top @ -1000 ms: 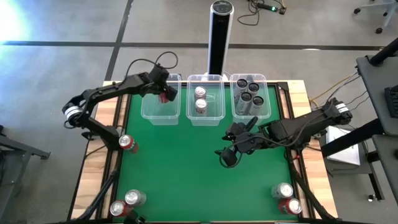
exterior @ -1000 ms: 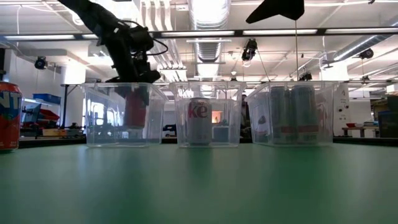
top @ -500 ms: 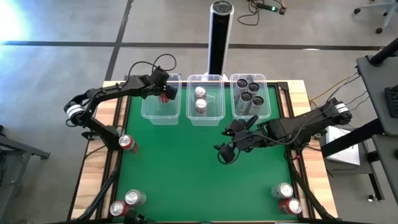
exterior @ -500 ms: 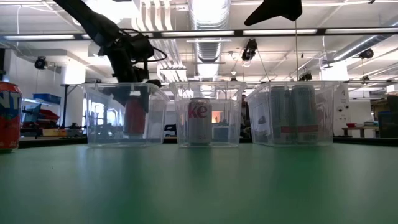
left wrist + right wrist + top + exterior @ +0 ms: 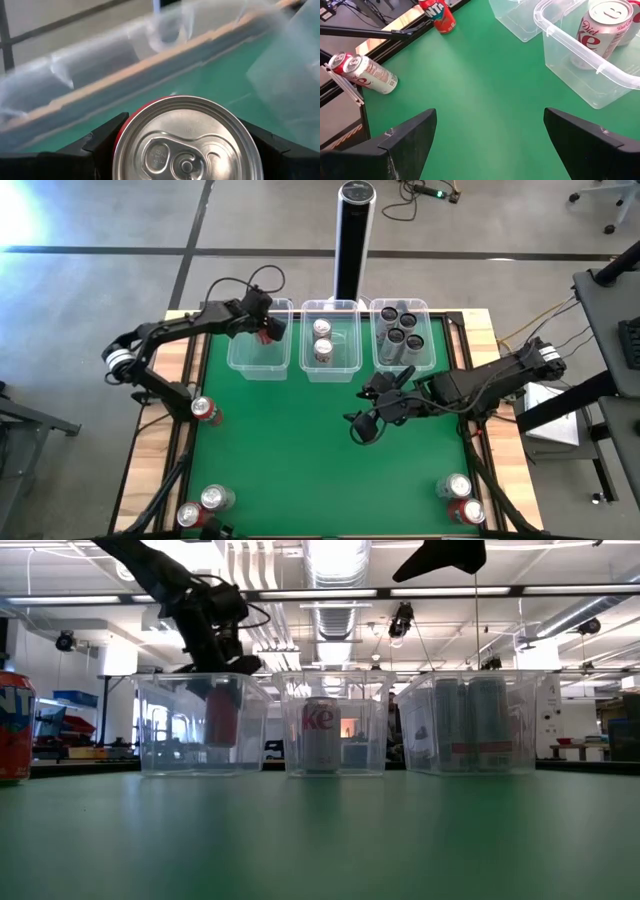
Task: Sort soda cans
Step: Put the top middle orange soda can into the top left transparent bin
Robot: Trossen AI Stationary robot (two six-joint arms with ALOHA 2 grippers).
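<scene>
My left gripper (image 5: 262, 330) is shut on a red soda can (image 5: 184, 145) inside the clear left tub (image 5: 245, 360). In the low view the can (image 5: 221, 713) shows through the tub wall. The middle tub (image 5: 348, 365) holds two silver-white cans (image 5: 322, 340), and the right tub (image 5: 428, 360) holds several dark grey cans (image 5: 400, 330). My right gripper (image 5: 362, 426) hovers open over the green mat in front of the middle tub, with nothing between its fingers. My left gripper pinches the red can by its side wall just below the top rim (image 5: 120, 145), one finger (image 5: 102, 142) on each side. The fingers come from above, pointing down. The can hangs upright inside the left tub, clear of the tub floor.
A red can (image 5: 205, 410) stands at the mat's left edge. More cans lie at the near left corner (image 5: 205, 505) and the near right corner (image 5: 460, 498). A tall black post (image 5: 354, 240) stands behind the middle tub.
My left gripper dipped a little deeper into the left tub with the red can, then rose back to about its earlier height. The can has stayed upright in the hold throughout.
</scene>
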